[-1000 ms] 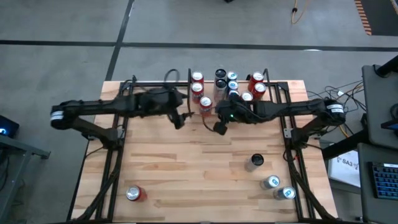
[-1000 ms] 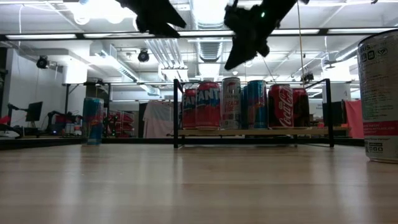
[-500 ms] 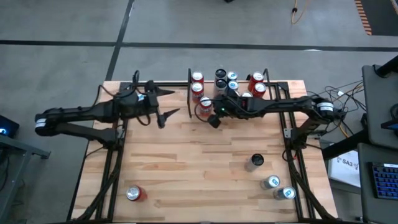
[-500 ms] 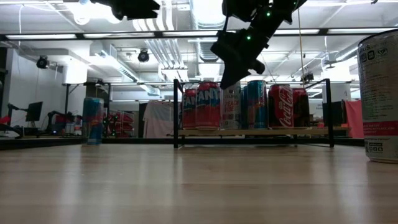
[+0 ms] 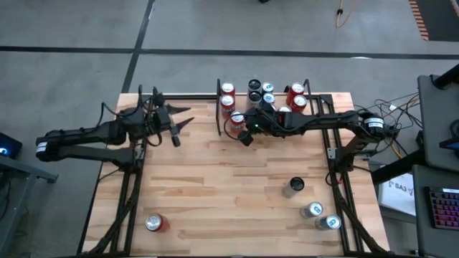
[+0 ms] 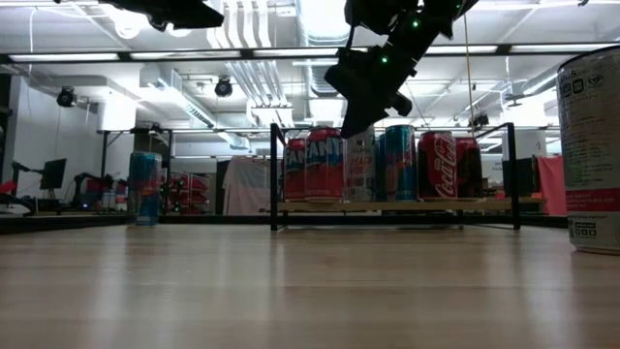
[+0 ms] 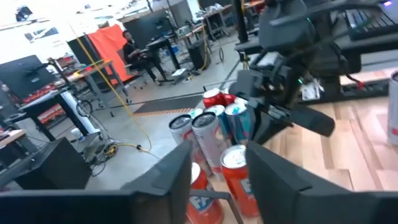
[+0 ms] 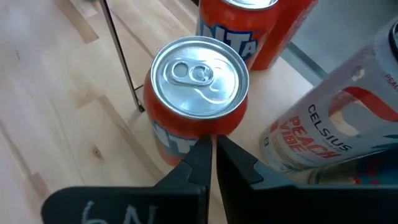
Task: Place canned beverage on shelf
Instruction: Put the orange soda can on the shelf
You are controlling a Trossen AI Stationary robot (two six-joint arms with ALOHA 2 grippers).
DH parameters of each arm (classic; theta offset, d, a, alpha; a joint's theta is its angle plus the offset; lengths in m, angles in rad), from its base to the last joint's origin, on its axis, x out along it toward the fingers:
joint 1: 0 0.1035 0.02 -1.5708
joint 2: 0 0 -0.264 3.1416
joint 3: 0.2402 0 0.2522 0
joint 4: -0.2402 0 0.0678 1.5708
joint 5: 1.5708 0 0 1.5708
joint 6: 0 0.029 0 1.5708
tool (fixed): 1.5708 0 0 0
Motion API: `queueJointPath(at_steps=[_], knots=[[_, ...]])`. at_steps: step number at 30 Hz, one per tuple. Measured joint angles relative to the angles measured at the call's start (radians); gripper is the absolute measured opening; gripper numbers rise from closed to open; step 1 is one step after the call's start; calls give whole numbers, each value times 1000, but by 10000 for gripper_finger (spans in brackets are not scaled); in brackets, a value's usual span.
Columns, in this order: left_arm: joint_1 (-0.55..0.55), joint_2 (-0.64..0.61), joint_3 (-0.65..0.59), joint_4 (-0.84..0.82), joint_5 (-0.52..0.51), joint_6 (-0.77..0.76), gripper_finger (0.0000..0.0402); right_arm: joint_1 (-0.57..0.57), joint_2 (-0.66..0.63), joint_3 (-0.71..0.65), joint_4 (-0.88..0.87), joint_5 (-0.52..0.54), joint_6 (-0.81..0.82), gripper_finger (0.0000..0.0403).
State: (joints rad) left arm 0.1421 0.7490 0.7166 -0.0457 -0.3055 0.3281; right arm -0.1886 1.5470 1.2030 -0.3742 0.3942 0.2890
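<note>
My right claw (image 5: 246, 136) and arm cover part of the shelf (image 5: 315, 100) from above, hiding some cans behind them. A big can (image 6: 591, 150) at table level is cut off by the picture's edge. The people (image 7: 134, 50) behind my left claw (image 7: 217, 180) are blurred.

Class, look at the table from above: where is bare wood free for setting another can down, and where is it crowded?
The middle of the table is bare, between the red can near the front left and three cans at front right. The shelf is crowded, with the right gripper at its front edge.
</note>
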Motion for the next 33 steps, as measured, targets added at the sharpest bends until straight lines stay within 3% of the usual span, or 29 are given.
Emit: queueJointPath(at_steps=[6,11,33], knots=[[0,-19,-13,19,-1,24,52,1,18,0,38,-2,1,13],[0,-8,-13,34,-1,30,19,1,21,0,85,-4,5,13],[0,0,-13,28,-3,56,5,-28,19,0,87,36,-11,13]])
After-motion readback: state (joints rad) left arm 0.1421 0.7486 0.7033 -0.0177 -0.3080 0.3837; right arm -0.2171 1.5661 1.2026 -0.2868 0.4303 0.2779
